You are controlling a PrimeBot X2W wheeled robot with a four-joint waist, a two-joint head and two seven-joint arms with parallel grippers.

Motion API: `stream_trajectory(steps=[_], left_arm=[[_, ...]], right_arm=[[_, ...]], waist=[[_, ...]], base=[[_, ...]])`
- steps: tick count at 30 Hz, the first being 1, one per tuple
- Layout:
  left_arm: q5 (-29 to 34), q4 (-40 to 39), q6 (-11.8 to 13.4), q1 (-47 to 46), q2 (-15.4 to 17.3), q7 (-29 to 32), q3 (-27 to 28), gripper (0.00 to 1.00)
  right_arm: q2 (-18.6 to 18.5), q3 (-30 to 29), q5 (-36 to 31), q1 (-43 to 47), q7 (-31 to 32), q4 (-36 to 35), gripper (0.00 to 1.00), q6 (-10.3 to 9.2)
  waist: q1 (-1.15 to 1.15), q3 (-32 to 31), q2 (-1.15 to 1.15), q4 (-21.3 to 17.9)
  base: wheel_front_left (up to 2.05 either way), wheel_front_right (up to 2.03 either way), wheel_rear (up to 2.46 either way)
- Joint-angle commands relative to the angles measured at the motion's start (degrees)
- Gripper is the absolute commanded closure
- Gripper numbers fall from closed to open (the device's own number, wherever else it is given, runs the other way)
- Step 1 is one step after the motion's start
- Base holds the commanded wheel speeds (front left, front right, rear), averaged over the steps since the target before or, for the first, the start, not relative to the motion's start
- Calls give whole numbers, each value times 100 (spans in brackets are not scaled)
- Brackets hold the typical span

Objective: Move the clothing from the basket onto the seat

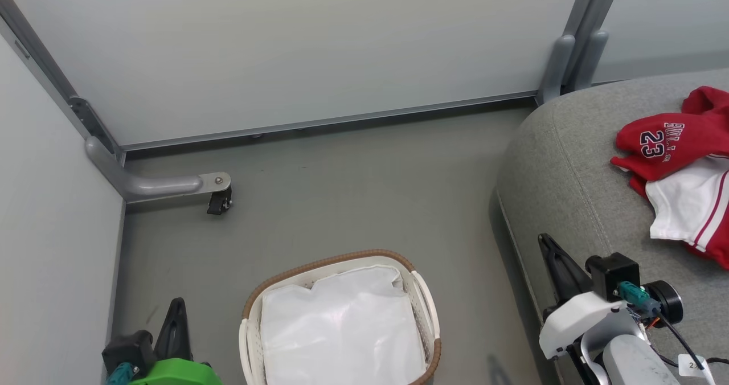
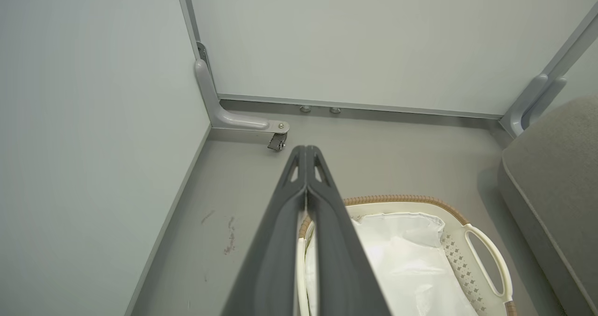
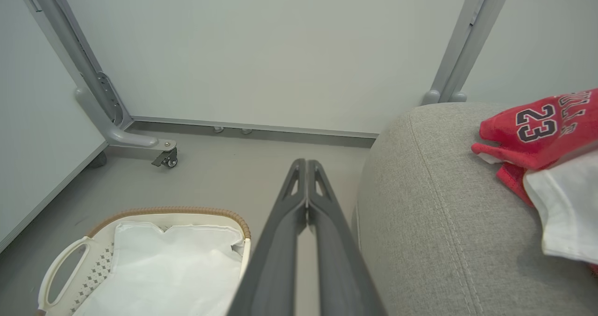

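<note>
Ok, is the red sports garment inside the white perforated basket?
No, the red sports garment lies on the grey fabric sofa cushion; the basket holds its white liner.

The clothing is soft cloth, red and white, with a slight sheen. The seat is coarse grey woven fabric, matt, with a stitched seam. The basket is smooth white perforated plastic, a little glossy, and its brown rim is woven. The liner is thin, white and crinkled (cloth or film, I cannot tell), with a faint shine. The floor is smooth, matt grey, scuffed in places. The walls are smooth pale panels in a grey metal frame. The left gripper and right gripper look like dark matt plastic.
</note>
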Motion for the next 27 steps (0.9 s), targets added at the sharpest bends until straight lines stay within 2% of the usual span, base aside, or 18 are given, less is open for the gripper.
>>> stream_trajectory(steps=[1, 27], left_arm=[[-265, -67, -8, -83, 16, 88, 69, 100], [-2807, -489, -80, -187, 28, 705, 161, 100]], right_arm=[[-19, -86, 287, -104, 83, -74, 100, 0], [65, -407, 3000, 116, 711, -455, 100, -2]], waist=[[0, -4, 0, 1], [0, -63, 0, 24]], base=[[0, 0, 0], [0, 0, 0]])
